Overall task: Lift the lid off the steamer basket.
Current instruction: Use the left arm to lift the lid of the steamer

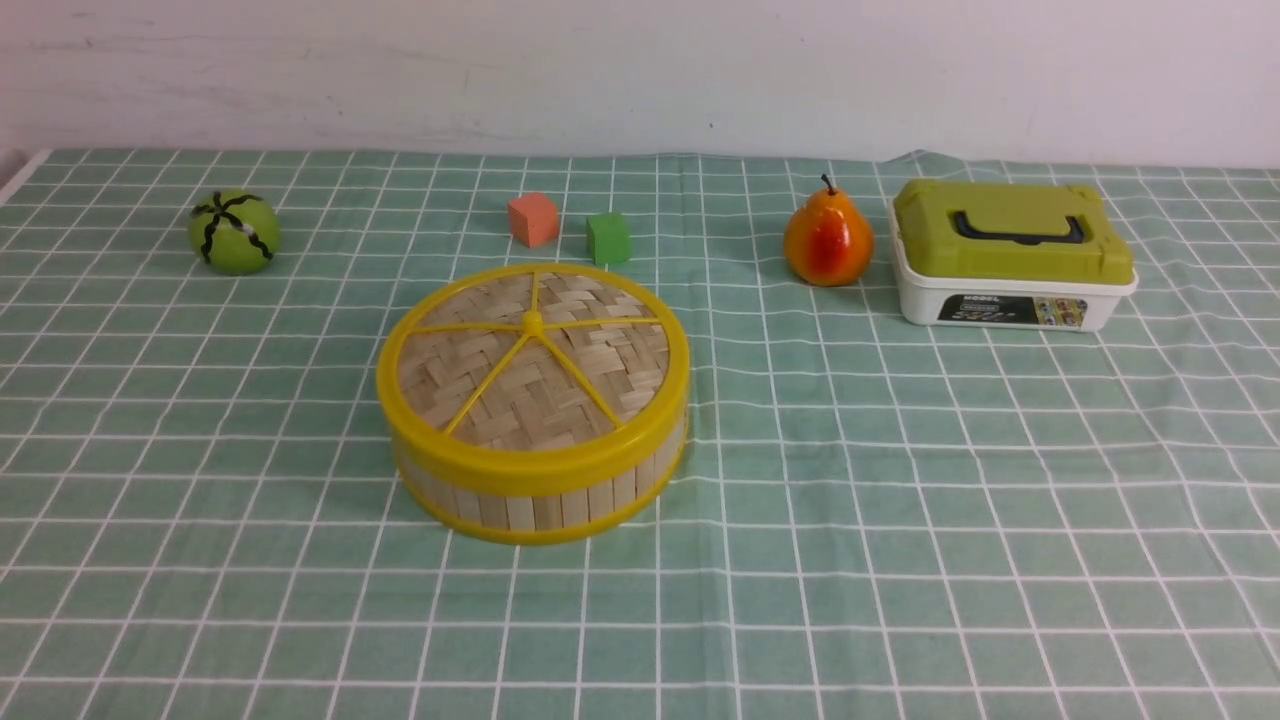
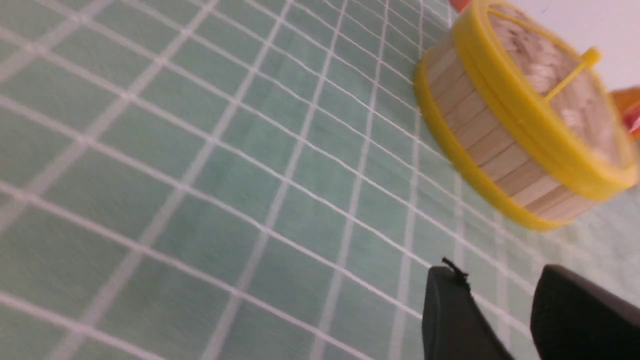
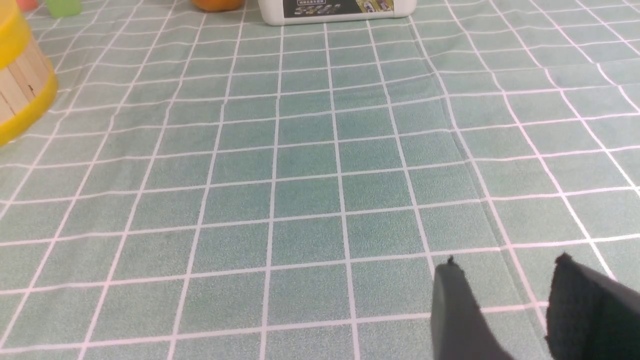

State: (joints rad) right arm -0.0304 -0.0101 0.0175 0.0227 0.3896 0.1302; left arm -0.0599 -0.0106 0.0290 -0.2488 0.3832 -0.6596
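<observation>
The lid (image 1: 533, 365), a woven tan bamboo disc with a thick yellow rim and yellow spokes, sits shut on the steamer basket (image 1: 540, 495), a low round basket with pale slat walls, at the table's middle. Both show in the left wrist view, lid (image 2: 545, 85) on basket (image 2: 492, 145). The basket's edge (image 3: 20, 85) shows in the right wrist view. Neither arm shows in the front view. My left gripper (image 2: 497, 280) is open and empty over the cloth, apart from the basket. My right gripper (image 3: 505, 267) is open and empty over bare cloth.
Green checked cloth (image 1: 900, 520) covers the table. A green striped ball (image 1: 234, 232) lies far left. An orange cube (image 1: 533, 219) and a green cube (image 1: 608, 238) sit behind the basket. A pear (image 1: 828, 240) and a white box with a green lid (image 1: 1010, 255) stand far right.
</observation>
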